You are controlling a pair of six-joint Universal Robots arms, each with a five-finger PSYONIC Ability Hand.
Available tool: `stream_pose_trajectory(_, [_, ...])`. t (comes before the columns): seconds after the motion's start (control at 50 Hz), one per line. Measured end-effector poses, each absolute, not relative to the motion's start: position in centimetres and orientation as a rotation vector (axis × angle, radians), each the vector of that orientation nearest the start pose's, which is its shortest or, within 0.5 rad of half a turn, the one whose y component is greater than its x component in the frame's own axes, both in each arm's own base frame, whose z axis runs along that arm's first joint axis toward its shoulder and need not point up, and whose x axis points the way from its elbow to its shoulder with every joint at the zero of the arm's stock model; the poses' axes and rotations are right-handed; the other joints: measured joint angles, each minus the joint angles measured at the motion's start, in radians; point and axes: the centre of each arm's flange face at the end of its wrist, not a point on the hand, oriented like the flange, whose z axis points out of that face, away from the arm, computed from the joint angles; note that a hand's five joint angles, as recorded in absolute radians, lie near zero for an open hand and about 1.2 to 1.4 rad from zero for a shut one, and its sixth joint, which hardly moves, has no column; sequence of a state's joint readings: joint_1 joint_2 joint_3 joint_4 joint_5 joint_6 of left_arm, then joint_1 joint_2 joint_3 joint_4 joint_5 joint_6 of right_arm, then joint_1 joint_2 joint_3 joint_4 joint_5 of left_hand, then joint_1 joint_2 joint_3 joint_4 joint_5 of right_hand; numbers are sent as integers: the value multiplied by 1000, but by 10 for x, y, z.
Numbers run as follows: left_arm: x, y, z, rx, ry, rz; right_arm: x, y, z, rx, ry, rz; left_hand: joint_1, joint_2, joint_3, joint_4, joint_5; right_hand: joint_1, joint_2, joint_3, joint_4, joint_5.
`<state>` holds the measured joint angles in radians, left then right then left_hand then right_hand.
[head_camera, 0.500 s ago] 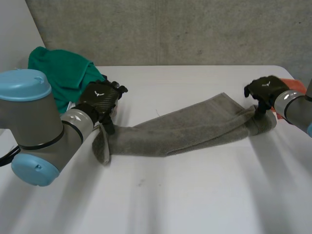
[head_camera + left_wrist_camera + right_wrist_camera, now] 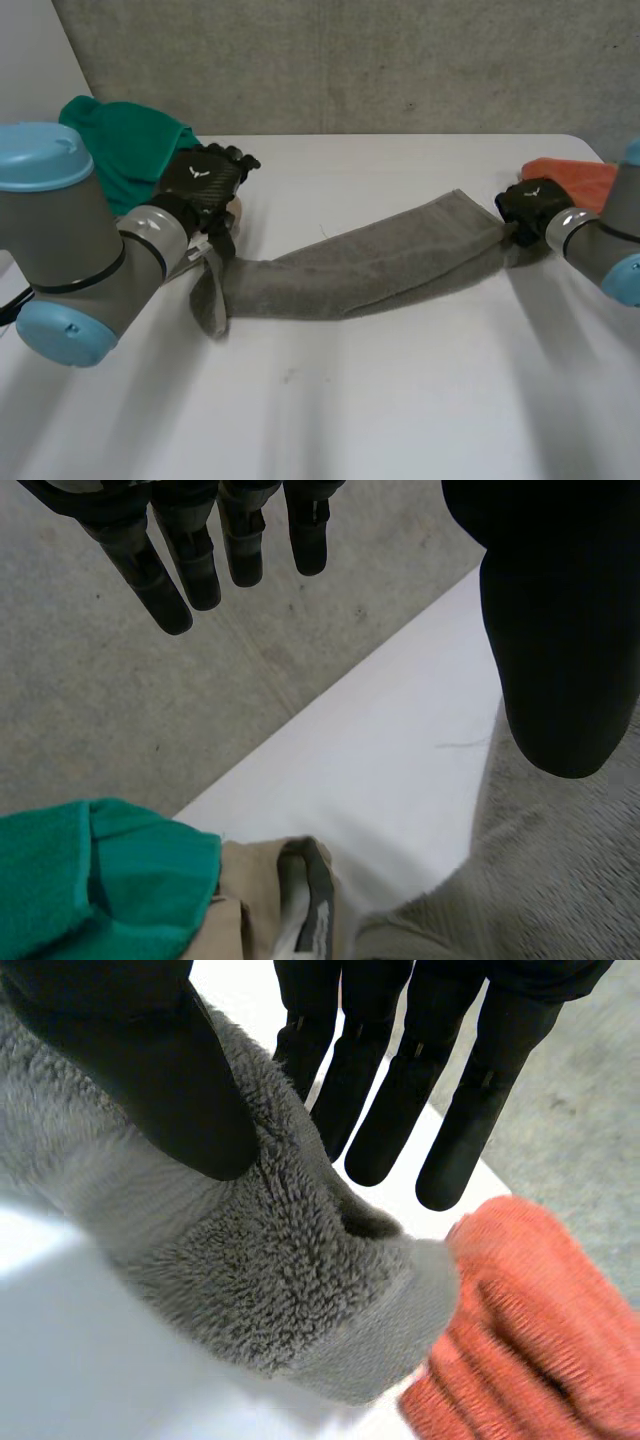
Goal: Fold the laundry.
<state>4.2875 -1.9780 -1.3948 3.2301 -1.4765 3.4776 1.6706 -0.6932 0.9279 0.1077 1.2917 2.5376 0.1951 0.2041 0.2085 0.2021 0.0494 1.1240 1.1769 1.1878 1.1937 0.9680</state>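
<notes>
A long grey towel lies stretched across the white table between my two hands. My right hand holds its right end, the thumb pinching the fluffy towel against the straight fingers. My left hand hovers over the towel's bunched left end with fingers straight and spread, holding nothing. The towel lies below the left thumb.
A green cloth is heaped at the table's back left, also beyond the left fingertips. A beige garment lies beside it. An orange cloth sits behind my right hand, right next to the towel's end.
My right hand has sunk toward the table with the towel's end, uncovering more of the orange cloth. My left hand has lifted slightly up and back from the towel's left end.
</notes>
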Motion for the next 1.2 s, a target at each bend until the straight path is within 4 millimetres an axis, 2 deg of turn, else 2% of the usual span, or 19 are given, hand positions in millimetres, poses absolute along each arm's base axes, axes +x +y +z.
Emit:
stream_pose_trajectory(0.02, [-286, -292, 230, 1013, 2257, -2141, 201, -430, 152, -1132, 2343, -1868, 0, 0, 0, 0, 0, 0, 0, 1, 0, 0])
stream_pose_trajectory(0.14, [-298, -306, 237, 1047, 2217, -2201, 208, -392, 225, -1065, 2207, -1964, 0, 0, 0, 0, 0, 0, 0, 2, 2, 0])
stream_pose_trajectory(0.16, [-303, -309, 236, 1064, 2221, -2201, 210, -378, 247, -1047, 2152, -1996, 0, 0, 0, 0, 0, 0, 0, 1, 2, 0])
stream_pose_trajectory(0.28, [-319, -318, 225, 1145, 2286, -2137, 217, -324, 315, -1018, 1935, -2097, 0, 0, 0, 0, 0, 0, 0, 2, 2, 0])
stream_pose_trajectory(0.46, [-342, -304, 192, 1322, 2447, -1936, 215, -268, 380, -979, 1680, -2213, 0, 0, 0, 0, 0, 0, 0, 3, 3, 0])
stream_pose_trajectory(0.54, [-351, -295, 180, 1406, 2492, -1863, 211, -258, 395, -930, 1627, -2231, 102, 80, 76, 83, 70, 0, 0, 3, 3, 0])
stream_pose_trajectory(0.62, [-358, -290, 178, 1454, 2496, -1850, 206, -268, 394, -888, 1633, -2236, 848, 744, 733, 729, 701, 0, 0, 3, 3, 0])
stream_pose_trajectory(0.64, [-359, -290, 179, 1456, 2493, -1855, 205, -269, 394, -886, 1636, -2236, 930, 818, 805, 821, 793, 0, 0, 3, 3, 0])
stream_pose_trajectory(0.66, [-361, -291, 182, 1456, 2483, -1870, 203, -277, 390, -873, 1651, -2236, 988, 930, 918, 934, 904, 0, 0, 3, 3, 0])
stream_pose_trajectory(0.72, [-363, -296, 197, 1425, 2441, -1938, 201, -293, 382, -849, 1685, -2244, 987, 987, 972, 989, 933, 0, 0, 3, 3, 0])
stream_pose_trajectory(0.82, [-361, -313, 252, 1225, 2295, -2169, 197, -329, 369, -786, 1761, -2305, 987, 989, 974, 990, 933, 0, 0, 3, 3, 0])
stream_pose_trajectory(0.92, [-344, -328, 342, 815, 2043, -2520, 201, -358, 370, -714, 1797, -2409, 987, 989, 974, 990, 933, 0, 0, 3, 3, 0])
stream_pose_trajectory(1.02, [-333, -323, 389, 631, 1889, -2699, 217, -357, 373, -719, 1783, -2417, 969, 965, 957, 972, 920, 0, 0, 3, 3, 0])
stream_pose_trajectory(1.04, [-332, -321, 395, 625, 1874, -2724, 222, -353, 373, -732, 1780, -2400, 785, 807, 800, 807, 780, 0, 0, 3, 3, 0])
stream_pose_trajectory(1.06, [-333, -318, 393, 647, 1887, -2725, 227, -347, 374, -748, 1774, -2381, 785, 807, 800, 807, 780, 0, 0, 3, 3, 0])
stream_pose_trajectory(1.08, [-333, -318, 392, 657, 1894, -2722, 229, -345, 374, -753, 1772, -2375, 588, 611, 631, 635, 611, 0, 0, 3, 3, 0])
stream_pose_trajectory(1.1, [-338, -314, 380, 730, 1953, -2693, 233, -336, 375, -774, 1762, -2351, 223, 291, 310, 310, 291, 0, 0, 3, 3, 0])
stream_pose_trajectory(1.12, [-340, -312, 372, 780, 1996, -2667, 236, -330, 376, -791, 1752, -2334, 118, 191, 190, 188, 167, 0, 0, 3, 3, 0])
stream_pose_trajectory(1.2, [-354, -302, 324, 1006, 2219, -2517, 242, -306, 380, -846, 1696, -2291, 5, 21, 16, 20, 13, 0, 0, 3, 3, 0])
